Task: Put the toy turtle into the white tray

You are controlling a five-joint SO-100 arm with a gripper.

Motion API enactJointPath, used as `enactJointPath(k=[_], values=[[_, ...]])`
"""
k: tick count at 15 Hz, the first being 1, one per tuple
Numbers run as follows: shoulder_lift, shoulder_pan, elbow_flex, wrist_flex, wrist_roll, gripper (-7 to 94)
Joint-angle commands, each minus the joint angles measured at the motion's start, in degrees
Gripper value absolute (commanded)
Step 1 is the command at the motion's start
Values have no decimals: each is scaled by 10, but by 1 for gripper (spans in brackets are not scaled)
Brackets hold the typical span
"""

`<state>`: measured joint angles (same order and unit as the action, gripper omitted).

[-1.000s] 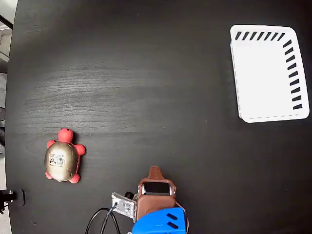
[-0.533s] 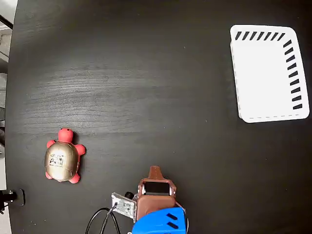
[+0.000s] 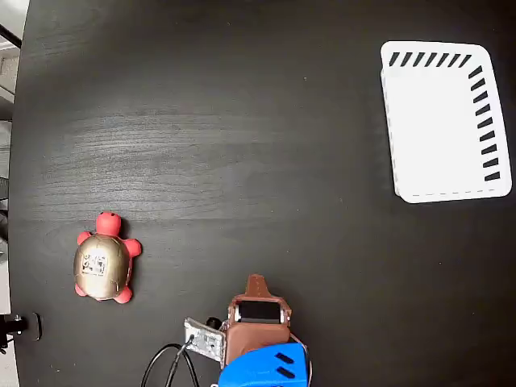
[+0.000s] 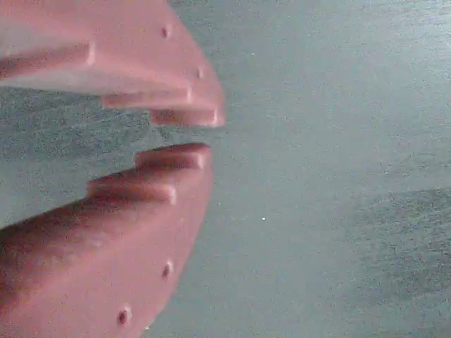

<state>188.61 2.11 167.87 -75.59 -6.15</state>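
**Tool idle at bottom edge, turtle and tray far apart**

Fixed view, top-down on a black wood-grain bench [image 3: 242, 145]:
- Small toy turtle [image 3: 102, 262] with shiny gold-tan domed shell and red-pink head and legs sits on the bench at lower left. Head points to the top of the picture. Small black-and-white sticker [image 3: 95, 264] on the shell. Nothing touching it.
- White rectangular plastic tray [image 3: 442, 121] with rounded corners sits at upper right, slightly rotated. Dark slits run along its top and right walls. Only bare white floor shows inside.
- Turtle and tray are well apart, on opposite sides of the bench, turtle lower than the tray in the picture.
- Arm at bottom centre: brown tool [image 3: 256, 284] tip pointing up the picture, blue arm segment [image 3: 266, 367] below it, a small grey camera module [image 3: 202, 337] on its left with black cables [image 3: 169, 367] running off the bottom edge. Tool is to the right of the turtle, clear of it, and nowhere near the tray.

Wrist view:
- Two reddish-brown fingers [image 4: 141, 211] enter from the left, tool [image 4: 180, 132] tips close together with a narrow gap between them. Nearly closed, holding nothing.
- Behind them just grey-looking bench surface [image 4: 338, 141]; picture is soft and close up. Turtle and tray are outside this view.

Small dark fitting [image 3: 14, 325] at the bench's lower left edge, too small to identify.
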Motion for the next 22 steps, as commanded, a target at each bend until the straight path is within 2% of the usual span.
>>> enactJointPath(k=[1, 4, 7, 9, 14, 19, 22], values=[[42, 7, -15, -9, -15, 0], [0, 27, -19, 23, -8, 0], [-130, 44, -90, 89, 76, 0], [-244, 62, -195, 99, 119, 0], [-421, 178, -409, 20, 203, 0], [-566, 340, -575, -78, 229, 0], [-661, 406, -652, -143, 270, 0]])
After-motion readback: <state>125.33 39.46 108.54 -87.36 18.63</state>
